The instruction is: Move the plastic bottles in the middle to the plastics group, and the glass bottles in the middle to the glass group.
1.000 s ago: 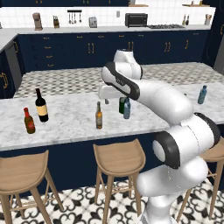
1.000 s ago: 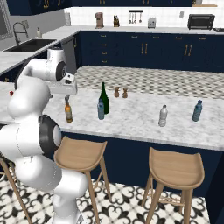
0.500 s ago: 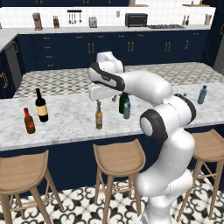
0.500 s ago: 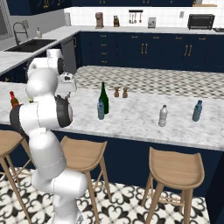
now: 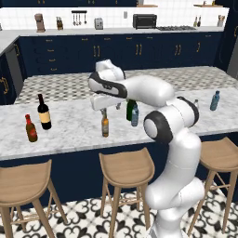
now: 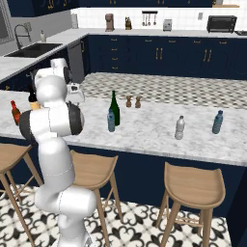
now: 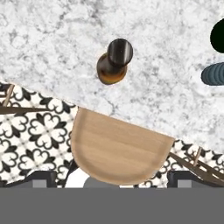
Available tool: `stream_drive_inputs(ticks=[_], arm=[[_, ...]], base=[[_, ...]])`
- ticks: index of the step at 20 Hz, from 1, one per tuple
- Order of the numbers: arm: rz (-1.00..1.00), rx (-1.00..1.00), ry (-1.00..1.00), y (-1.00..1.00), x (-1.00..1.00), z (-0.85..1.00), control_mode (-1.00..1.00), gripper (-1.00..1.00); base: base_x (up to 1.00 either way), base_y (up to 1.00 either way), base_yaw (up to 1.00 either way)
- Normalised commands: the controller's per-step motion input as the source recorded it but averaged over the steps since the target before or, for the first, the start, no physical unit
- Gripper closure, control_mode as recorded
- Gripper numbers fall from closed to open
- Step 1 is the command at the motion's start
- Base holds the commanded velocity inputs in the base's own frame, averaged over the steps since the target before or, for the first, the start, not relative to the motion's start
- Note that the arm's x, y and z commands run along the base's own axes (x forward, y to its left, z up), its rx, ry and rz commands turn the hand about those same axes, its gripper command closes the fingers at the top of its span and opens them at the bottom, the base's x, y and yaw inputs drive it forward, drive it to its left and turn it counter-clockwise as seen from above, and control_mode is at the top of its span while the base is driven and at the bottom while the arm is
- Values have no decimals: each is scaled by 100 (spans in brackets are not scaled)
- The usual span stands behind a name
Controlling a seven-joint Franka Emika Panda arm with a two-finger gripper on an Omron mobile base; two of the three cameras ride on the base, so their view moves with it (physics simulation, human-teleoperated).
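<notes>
Hovering over the marble counter [image 5: 69, 135], the gripper [image 5: 104, 110] hangs just above the beer bottle [image 5: 105, 125], which stands upright near the counter's front edge. From the hand view the beer bottle [image 7: 114, 62] is seen from straight overhead, its dark cap above center, with a wooden stool [image 7: 118, 151] seat below it past the counter's edge. Whether the fingers are spread or closed cannot be told; the bottle stands free on the marble, not gripped.

Just to the right of the beer bottle in the left base view stand the green wine bottle [image 5: 130, 110] and the small blue-grey bottle [image 5: 135, 115], close together, the blue-grey one in front. The right base view shows the same pair clear of the arm: green wine bottle [image 6: 115, 109] behind, blue-grey bottle [image 6: 111, 120] just before it. In the hand view their tops show at the right edge as a dark round shape and a grey-blue ribbed one.

At the left end of the counter stand the black wine bottle [image 5: 44, 112] with its cream label and the small red-brown bottle [image 5: 31, 128], near each other. Toward the right end, well apart from the middle, stand the pale grey bottle [image 6: 180, 128] and the bright blue bottle [image 6: 218, 122]. 2 small brown shakers [image 6: 133, 102] sit behind the green wine bottle, farther back on the counter.
</notes>
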Motion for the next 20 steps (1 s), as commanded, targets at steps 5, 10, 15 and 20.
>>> stream_drive_inputs(ticks=[5, 10, 15, 20], arm=[[0, 0, -10, 0, 15, -28, -100, -100], [0, 6, -15, 2, 19, -31, -100, -100], [0, 14, -21, 4, 19, -30, -100, -100], [0, 5, -19, 0, 33, -14, -100, -100]], base=[[0, 0, 0], [0, 0, 0], [0, 0, 0], [0, 0, 0]])
